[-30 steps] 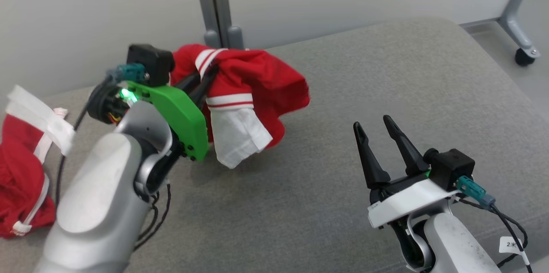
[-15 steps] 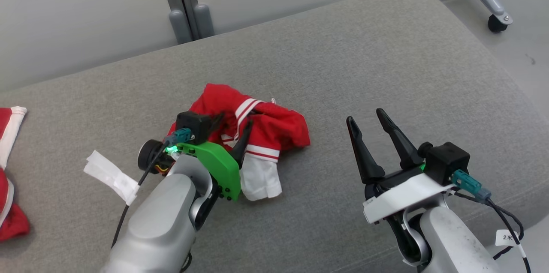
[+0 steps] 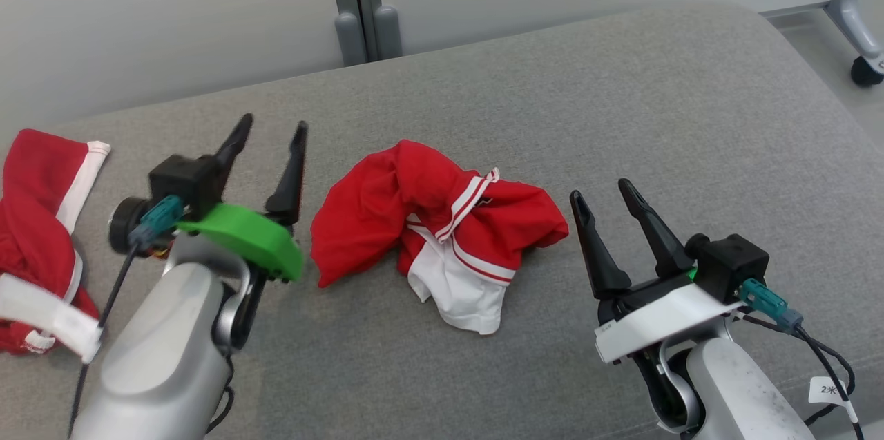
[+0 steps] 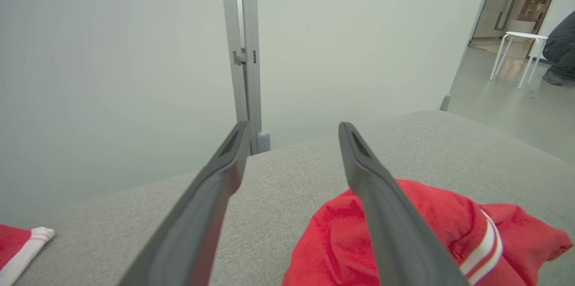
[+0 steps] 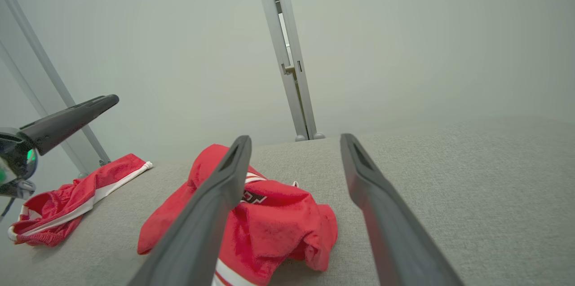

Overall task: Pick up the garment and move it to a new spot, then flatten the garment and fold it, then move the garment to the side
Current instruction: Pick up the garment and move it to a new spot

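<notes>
Left gripper [image 3: 273, 123] released since a second ago: it was clamped on the garment [image 3: 428, 219] in the air, now its fingers stand wide apart and empty, just beside the cloth on its left. Grey cushion [image 3: 621, 101] spans the head view. Garment lies crumpled on it near the middle, between the two grippers: red, white-and-red striped band, white flap sticking out at the near edge. Second red garment [image 3: 34, 219] is heaped at the cushion's far left, well apart. Right gripper [image 3: 599, 190] hovers just right of the garment, fingers spread, holding nothing. Grey partition post [image 3: 362, 5] stands behind the cushion. Black caster [image 3: 865, 70] on the floor, far right.
</notes>
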You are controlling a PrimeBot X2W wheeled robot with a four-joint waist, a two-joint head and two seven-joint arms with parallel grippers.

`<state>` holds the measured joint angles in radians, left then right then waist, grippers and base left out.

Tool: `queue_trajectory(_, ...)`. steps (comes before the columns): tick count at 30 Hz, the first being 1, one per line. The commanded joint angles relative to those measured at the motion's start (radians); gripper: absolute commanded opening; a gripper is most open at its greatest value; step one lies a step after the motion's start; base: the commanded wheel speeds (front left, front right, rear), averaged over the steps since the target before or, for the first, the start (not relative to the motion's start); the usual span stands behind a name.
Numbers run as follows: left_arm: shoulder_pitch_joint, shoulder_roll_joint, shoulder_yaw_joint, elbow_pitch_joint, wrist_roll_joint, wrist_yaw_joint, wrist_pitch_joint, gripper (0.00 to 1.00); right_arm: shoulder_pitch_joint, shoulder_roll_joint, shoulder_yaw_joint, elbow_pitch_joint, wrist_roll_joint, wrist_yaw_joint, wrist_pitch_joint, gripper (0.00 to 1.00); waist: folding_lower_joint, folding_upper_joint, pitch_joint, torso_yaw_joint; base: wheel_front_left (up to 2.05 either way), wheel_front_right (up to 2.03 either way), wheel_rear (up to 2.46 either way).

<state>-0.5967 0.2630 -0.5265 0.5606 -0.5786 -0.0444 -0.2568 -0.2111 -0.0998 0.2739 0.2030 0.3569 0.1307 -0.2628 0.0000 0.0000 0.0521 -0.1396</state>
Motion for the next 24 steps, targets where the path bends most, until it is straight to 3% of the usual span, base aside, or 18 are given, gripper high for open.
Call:
queue_trajectory(1,0.052,0.023,0.027,-0.044,0.000,0.027,-0.006,1.00,0.012,-0.001,-0.003,-0.007,-0.004,0.000,-0.003,1.00,0.0000,0.0000,-0.008,0.016,0.00,0.00,0.00)
queue_trajectory(6,0.225,0.086,0.156,-0.247,0.040,0.122,-0.009,1.00,0.028,-0.008,-0.012,-0.013,-0.004,0.000,-0.003,1.00,0.0000,0.0000,-0.013,0.029,0.00,0.00,0.00)
queue_trajectory(11,0.446,0.040,0.302,-0.430,0.122,0.177,-0.007,1.00,0.049,-0.020,-0.021,-0.010,0.000,0.000,-0.003,1.00,0.0000,0.0000,-0.026,0.034,0.00,0.00,0.00)
queue_trajectory(16,0.579,-0.026,0.366,-0.483,0.202,0.166,-0.008,1.00,0.076,-0.016,-0.044,-0.017,0.007,0.000,-0.003,1.00,0.0000,0.0000,-0.033,0.045,0.00,0.00,0.00)
queue_trajectory(24,0.625,-0.114,0.423,-0.472,0.278,0.094,-0.008,1.00,0.069,-0.027,-0.046,-0.009,0.002,0.000,-0.003,1.00,0.0000,0.0000,-0.034,0.059,0.00,0.00,0.00)
